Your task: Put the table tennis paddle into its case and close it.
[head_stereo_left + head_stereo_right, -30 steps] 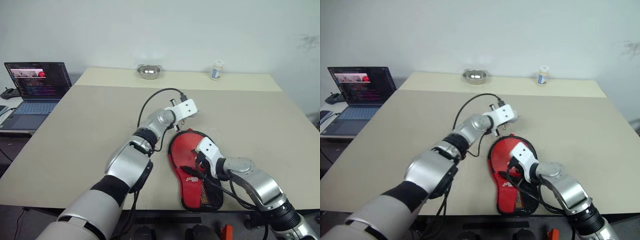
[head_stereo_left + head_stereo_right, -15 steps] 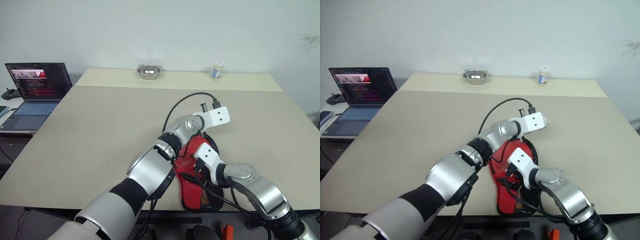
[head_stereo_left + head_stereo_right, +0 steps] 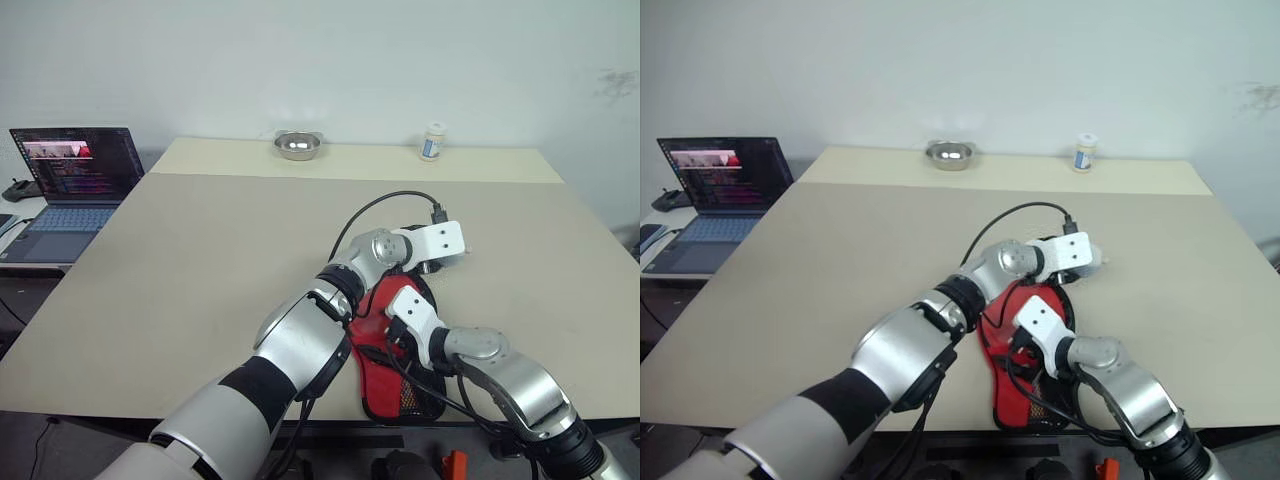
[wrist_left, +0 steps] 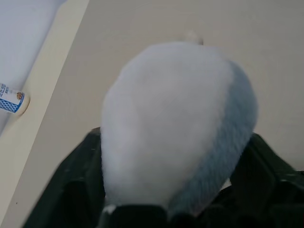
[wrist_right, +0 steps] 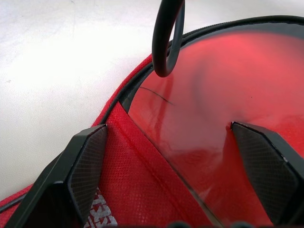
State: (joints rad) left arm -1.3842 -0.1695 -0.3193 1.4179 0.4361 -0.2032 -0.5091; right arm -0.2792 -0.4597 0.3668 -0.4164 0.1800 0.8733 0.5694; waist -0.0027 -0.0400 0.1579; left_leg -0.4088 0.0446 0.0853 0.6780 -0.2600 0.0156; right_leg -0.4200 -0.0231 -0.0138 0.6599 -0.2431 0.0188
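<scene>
The case (image 3: 383, 372), red with a white logo and a black mesh pocket, lies near the table's front edge. Its zip edge gapes, and the table tennis paddle's red face (image 5: 237, 85) shows inside; the handle is hidden. My right gripper (image 5: 168, 127) is open, one finger (image 5: 85, 161) on the red flap (image 5: 137, 185) and the other over the paddle's face. My left gripper (image 3: 452, 258) hovers at the case's far right end, holding something between its fingers (image 4: 71, 190). A blurred white-grey shape (image 4: 175, 118) sits close between them; I cannot tell what it is.
A metal bowl (image 3: 297, 145) and a small white bottle (image 3: 432, 142) stand at the table's far edge. A laptop (image 3: 70, 170) sits on a side table to the left. A black cable (image 3: 370, 205) loops from my left wrist over the case.
My left gripper has swung right, from the case's far left side to its far right side. The right gripper has stayed on the case.
</scene>
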